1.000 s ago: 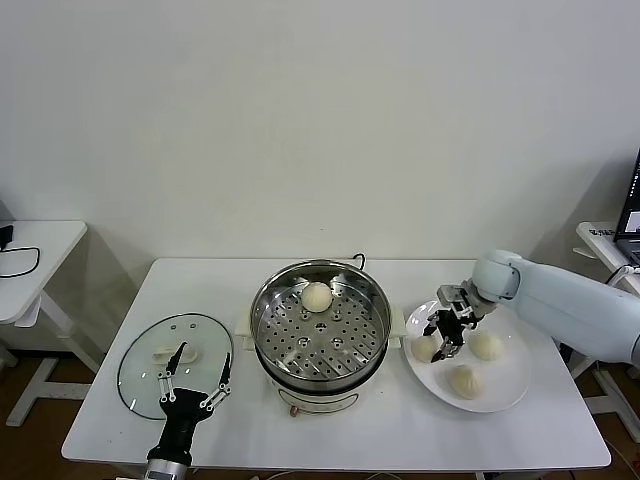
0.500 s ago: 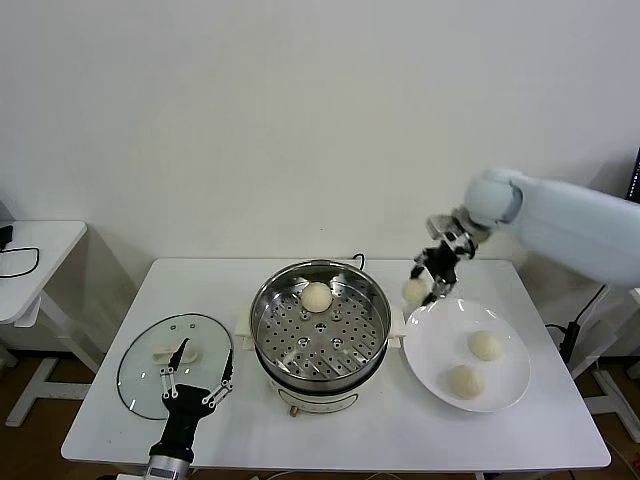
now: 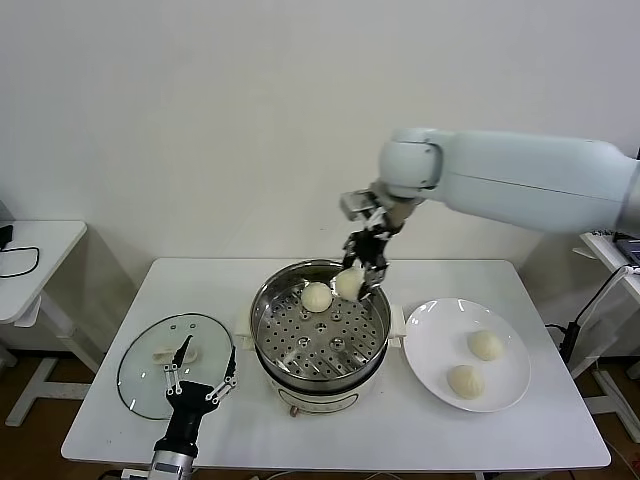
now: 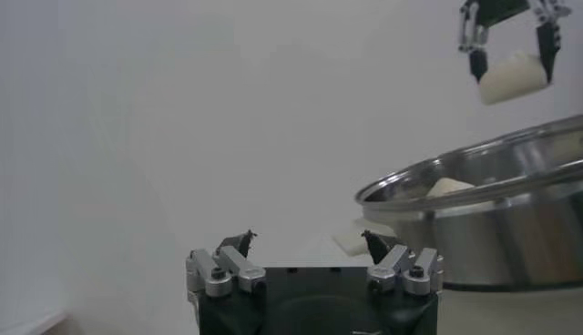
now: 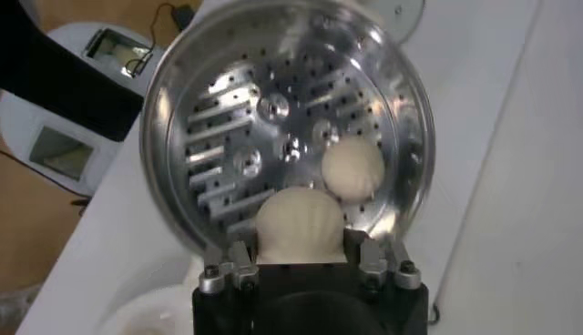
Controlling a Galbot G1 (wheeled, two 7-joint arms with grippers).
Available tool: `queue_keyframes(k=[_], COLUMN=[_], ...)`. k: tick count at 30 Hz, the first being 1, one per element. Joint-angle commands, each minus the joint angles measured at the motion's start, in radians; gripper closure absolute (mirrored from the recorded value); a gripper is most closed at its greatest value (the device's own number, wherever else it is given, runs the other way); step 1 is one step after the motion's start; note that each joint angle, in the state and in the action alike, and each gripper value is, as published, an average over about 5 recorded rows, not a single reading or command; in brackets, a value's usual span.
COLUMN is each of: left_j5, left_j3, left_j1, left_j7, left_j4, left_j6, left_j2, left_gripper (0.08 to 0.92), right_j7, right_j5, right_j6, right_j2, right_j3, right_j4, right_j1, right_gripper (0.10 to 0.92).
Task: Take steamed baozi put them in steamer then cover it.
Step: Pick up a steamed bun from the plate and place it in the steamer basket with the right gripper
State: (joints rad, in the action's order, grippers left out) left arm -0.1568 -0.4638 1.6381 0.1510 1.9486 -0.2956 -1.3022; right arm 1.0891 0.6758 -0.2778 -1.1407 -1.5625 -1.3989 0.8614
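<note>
My right gripper [image 3: 361, 276] is shut on a cream-white baozi [image 3: 348, 283] and holds it over the far right part of the steel steamer [image 3: 320, 325]. In the right wrist view the held baozi [image 5: 300, 224] sits between the jaws above the perforated tray [image 5: 246, 137]. One baozi [image 3: 317, 296] lies on the tray at the back, also seen in the right wrist view [image 5: 354, 167]. Two baozi [image 3: 485, 345] [image 3: 465, 380] lie on the white plate [image 3: 432, 350]. The glass cover [image 3: 150, 370] lies flat on the table at the left. My left gripper [image 3: 200, 372] is open over the cover's near edge.
The steamer stands on a white electric base [image 3: 320, 400] at the middle of the white table [image 3: 550, 430]. A small white side table [image 3: 30, 255] stands at the far left. Another table edge [image 3: 600, 240] shows at the far right.
My right gripper lifted a baozi off the plate and carried it left, from above the plate to over the steamer. Two baozi are left on the plate. The left arm has not moved.
</note>
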Motion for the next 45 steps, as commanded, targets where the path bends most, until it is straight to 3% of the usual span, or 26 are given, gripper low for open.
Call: queue_keyframes(k=[1,10,26,32,36,41,45], left_j5=[0.0,0.0,0.0,0.0,0.0,0.0,-0.002], left_j3=[0.004,-0.003,-0.015,-0.018,-0.019,-0.019,-0.019], left_j1=[-0.018,-0.022,-0.019,-0.019,-0.019,-0.017,-0.015], left_j7=[0.003,0.008,0.014,0.014,0.014,0.014,0.014], left_j4=[-0.015,-0.02,-0.025,-0.026,-0.025,-0.019,-0.011], left_j6=[-0.003,-0.005,-0.007,-0.006,-0.004,-0.001,0.003], left_j2=[0.0,0.004,0.006,0.006,0.005,0.003,0.001], left_gripper=[0.177,0.177,0.177,0.177,0.177,0.177,0.177], right_j7=[-0.157,-0.243,-0.258,-0.256,-0.256,-0.237,-0.173], right_j5=[0.111,0.127,0.089,0.078,0.075,0.043,-0.032], right_j6=[-0.09,-0.121,-0.123,-0.122,-0.122,-0.117,-0.096], right_j2=[-0.208,-0.287,-0.325,-0.314,-0.287,-0.183,-0.015], right_j3=[-0.078,-0.083,-0.068,-0.065,-0.048,-0.016,0.05], right_j4=[-0.027,0.016,0.064,0.057,0.034,-0.042,-0.112], right_j1=[0.004,-0.079,-0.163,-0.171,-0.157,-0.108,-0.069], right_gripper=[0.389,0.389,0.386,0.288,0.213,0.203,0.203])
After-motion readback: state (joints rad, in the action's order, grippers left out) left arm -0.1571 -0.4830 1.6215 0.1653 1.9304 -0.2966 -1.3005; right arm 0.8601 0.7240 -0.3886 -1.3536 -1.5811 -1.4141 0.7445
